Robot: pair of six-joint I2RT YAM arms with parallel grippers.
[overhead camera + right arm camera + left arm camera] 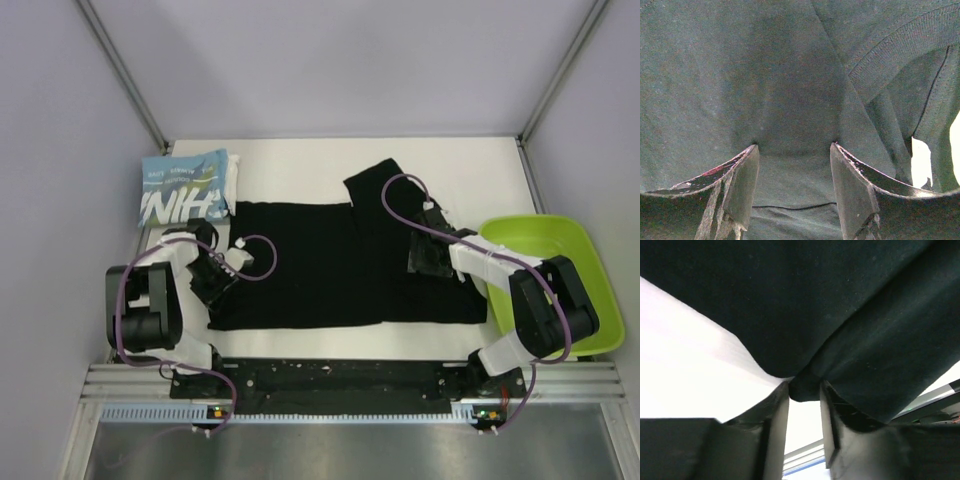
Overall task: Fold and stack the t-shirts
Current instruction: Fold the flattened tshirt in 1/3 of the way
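The black t-shirt [310,265] lies spread on the white table, its right part folded over with a sleeve pointing to the back. My left gripper [213,280] is at the shirt's left edge. In the left wrist view it [804,387] is shut on a fold of the black cloth [840,315]. My right gripper [425,258] is over the shirt's right part. In the right wrist view it [795,146] is open, with both fingertips [751,152] pressing down on the cloth [790,75]. The light blue t-shirt [185,190] with white lettering lies folded at the back left.
A lime-green tray [545,235] stands at the right edge of the table, under the right arm. Grey walls close in the table on the left, back and right. The arms' base rail [340,380] runs along the near edge.
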